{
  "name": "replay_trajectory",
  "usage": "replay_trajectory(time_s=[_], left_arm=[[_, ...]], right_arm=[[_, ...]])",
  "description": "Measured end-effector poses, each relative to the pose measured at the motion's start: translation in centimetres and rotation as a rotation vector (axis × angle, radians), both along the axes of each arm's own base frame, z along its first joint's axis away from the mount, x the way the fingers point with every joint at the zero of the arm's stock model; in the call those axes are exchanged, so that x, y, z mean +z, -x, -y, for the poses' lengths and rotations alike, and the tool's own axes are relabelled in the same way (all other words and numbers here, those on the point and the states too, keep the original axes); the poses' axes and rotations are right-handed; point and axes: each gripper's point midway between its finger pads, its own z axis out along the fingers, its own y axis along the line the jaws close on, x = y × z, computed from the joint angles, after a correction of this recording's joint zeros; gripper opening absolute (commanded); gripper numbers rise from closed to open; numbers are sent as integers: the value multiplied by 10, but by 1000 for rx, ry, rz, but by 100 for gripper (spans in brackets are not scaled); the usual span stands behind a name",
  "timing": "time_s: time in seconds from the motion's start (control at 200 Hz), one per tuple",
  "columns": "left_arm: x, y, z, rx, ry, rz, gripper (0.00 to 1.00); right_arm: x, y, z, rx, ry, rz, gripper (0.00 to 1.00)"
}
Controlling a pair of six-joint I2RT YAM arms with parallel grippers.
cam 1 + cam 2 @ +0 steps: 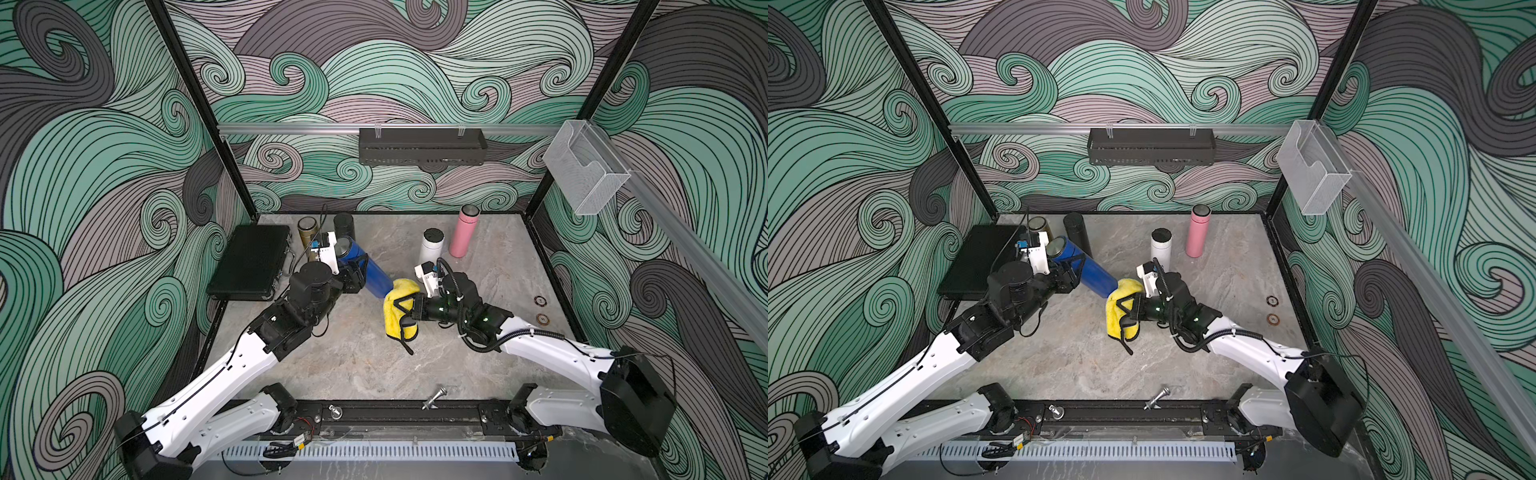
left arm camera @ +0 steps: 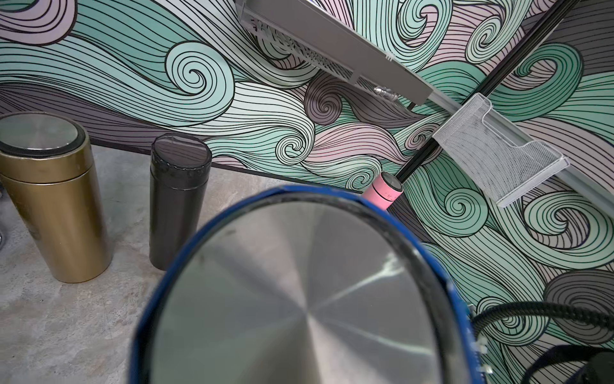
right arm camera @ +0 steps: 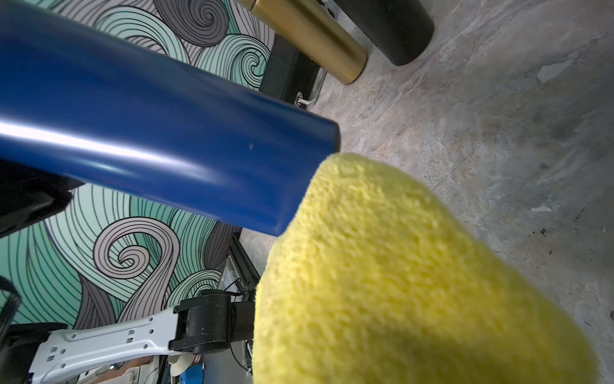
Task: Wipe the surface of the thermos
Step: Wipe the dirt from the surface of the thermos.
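Right gripper [image 1: 402, 311] is clamped on the yellow cloth [image 1: 392, 322], whose upper fold touches the base end of the blue thermos [image 1: 376, 278], left of the middle of the table [image 1: 353, 365]; left gripper [image 1: 358, 268] is closed around the thermos near its lid, holding it tilted, lid far-left, base near-right. To wipe well, I judge the cloth should press along the blue wall toward the lid, the left grip firm so the glossy body cannot slip or twist
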Motion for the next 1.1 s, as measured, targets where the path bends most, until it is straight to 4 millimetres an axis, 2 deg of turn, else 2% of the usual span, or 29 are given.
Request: replay_trajectory(time_s=[0.2, 0.305, 0.39, 0.515, 0.675, 0.916, 1.101], left_arm=[[-1, 1, 1, -7, -3, -6, 0], [-3, 1, 1, -7, -7, -11, 0], [-3, 1, 1, -7, -8, -12, 0], [-3, 1, 1, -6, -8, -10, 0], [0, -2, 0, 4, 2, 4, 0], [-2, -7, 4, -1, 3, 1, 0], [-10, -13, 4, 11, -18, -14, 0]], right_arm=[[-52, -8, -9, 6, 71, -85, 0], [-63, -12, -16, 16, 75, -101, 0], [-53, -18, -23, 21, 53, -78, 0], [-24, -28, -36, 36, -14, -11, 0], [-18, -28, -38, 42, -34, 7, 0], [-10, -9, -15, 29, -32, 14, 0], [14, -2, 13, -10, -44, 64, 0]])
